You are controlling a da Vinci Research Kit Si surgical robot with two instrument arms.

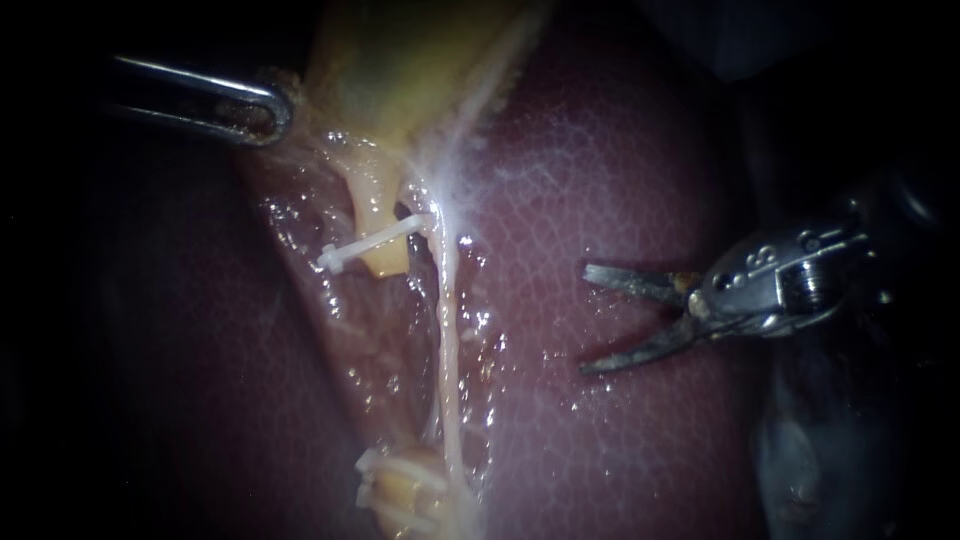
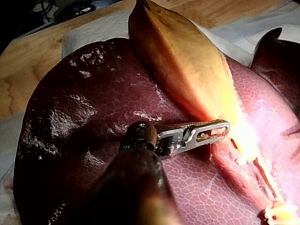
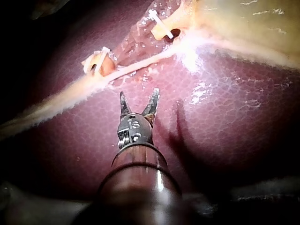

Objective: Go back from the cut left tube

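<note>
The cut left tube shows as two yellow stumps. The upper stump (image 1: 378, 215) carries one white clip (image 1: 372, 243), and the lower stump (image 1: 405, 490) carries white clips (image 1: 372, 478), with a bare gap between them. Beside them the thin pale right tube (image 1: 447, 340) runs on uncut. My right instrument (image 1: 584, 320) hovers over the liver (image 1: 620, 180) to the right of both tubes, its two dark blades open and touching nothing; the right wrist view shows the blades (image 3: 139, 92) short of the tubes. My left instrument (image 1: 275, 112) has its jaws shut on the edge of the gallbladder (image 1: 400, 60).
The yellow gallbladder (image 2: 187, 61) lies attached along the liver (image 2: 84, 117) ahead of the left instrument (image 2: 225, 127). Wet, glistening tissue lines the groove around the stumps. Wooden board and cloth lie beyond the liver.
</note>
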